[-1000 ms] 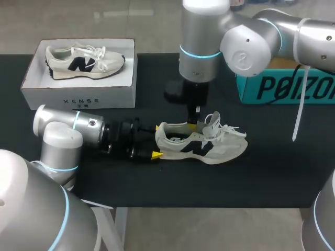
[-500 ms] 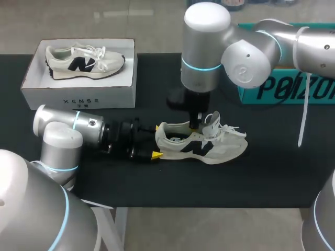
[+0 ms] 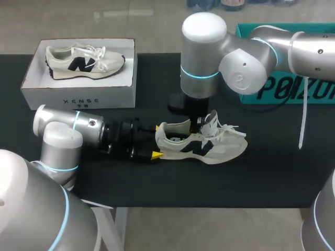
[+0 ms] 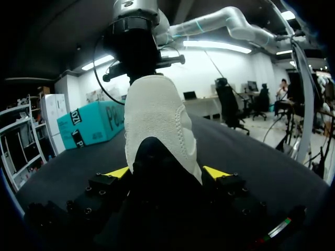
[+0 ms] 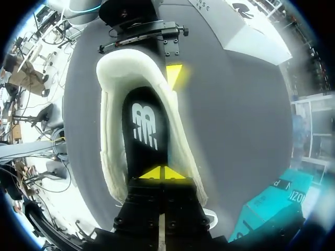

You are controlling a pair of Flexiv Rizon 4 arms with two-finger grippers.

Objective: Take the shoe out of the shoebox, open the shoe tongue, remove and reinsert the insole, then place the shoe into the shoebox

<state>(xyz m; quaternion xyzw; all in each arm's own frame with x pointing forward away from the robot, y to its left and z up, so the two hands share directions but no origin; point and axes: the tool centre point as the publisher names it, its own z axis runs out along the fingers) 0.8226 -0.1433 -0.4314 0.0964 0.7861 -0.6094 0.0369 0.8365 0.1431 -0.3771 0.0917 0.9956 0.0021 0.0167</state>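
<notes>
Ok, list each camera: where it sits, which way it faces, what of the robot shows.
Head: above and behind, looking down on the table; left arm and right arm, both at the shoe.
Left wrist: low, looking along the left gripper at the shoe's heel; the right arm rises beyond.
Right wrist: looking straight down the right gripper onto the insole.
Shared: both wrist views show the shoe and left gripper.

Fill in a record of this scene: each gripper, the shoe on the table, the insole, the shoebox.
left gripper: shut on the heel of the shoe
right gripper: tips together, down in the shoe's opening above the insole
shoe: on its sole on the table
insole: black, lying inside the shoe
shoebox: white, open, holding a second shoe
</notes>
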